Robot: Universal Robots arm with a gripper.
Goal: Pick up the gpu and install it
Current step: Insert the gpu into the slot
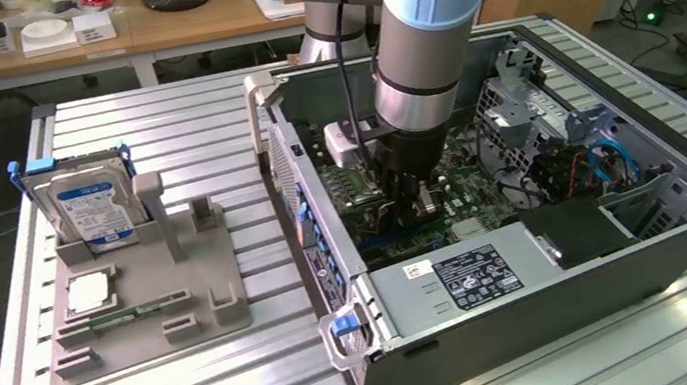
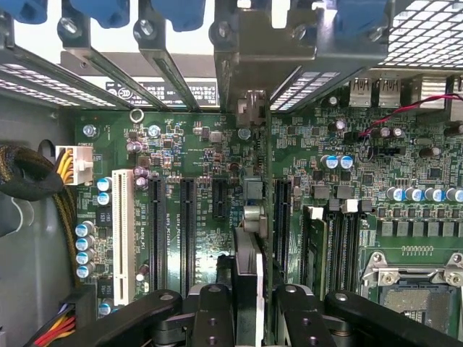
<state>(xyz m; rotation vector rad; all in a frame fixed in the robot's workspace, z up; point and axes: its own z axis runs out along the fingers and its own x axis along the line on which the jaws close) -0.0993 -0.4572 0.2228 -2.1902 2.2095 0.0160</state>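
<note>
The gpu (image 2: pixel 248 271) appears edge-on in the wrist view as a thin dark card with my gripper (image 2: pixel 248 312) shut on it, one black finger on each side. Its silvery end bracket (image 2: pixel 264 50) reaches the case's rear slot openings. The card stands upright over the green motherboard (image 2: pixel 173 152), in line with the expansion slots, between a black slot (image 2: pixel 218 199) and another black slot (image 2: pixel 282 217). Whether it sits in a slot I cannot tell. In the exterior view the gripper (image 1: pixel 407 202) reaches down into the open computer case (image 1: pixel 673 237).
A grey fixture (image 1: pixel 218 306) at the exterior view's left holds a silver hard drive with a blue label (image 1: pixel 90 203) and a narrow green memory stick (image 1: pixel 138 309). Inside the case are a power supply (image 1: pixel 464 282), cables (image 2: pixel 29 181), memory slots (image 2: pixel 333 246) and a processor socket (image 2: pixel 412 289).
</note>
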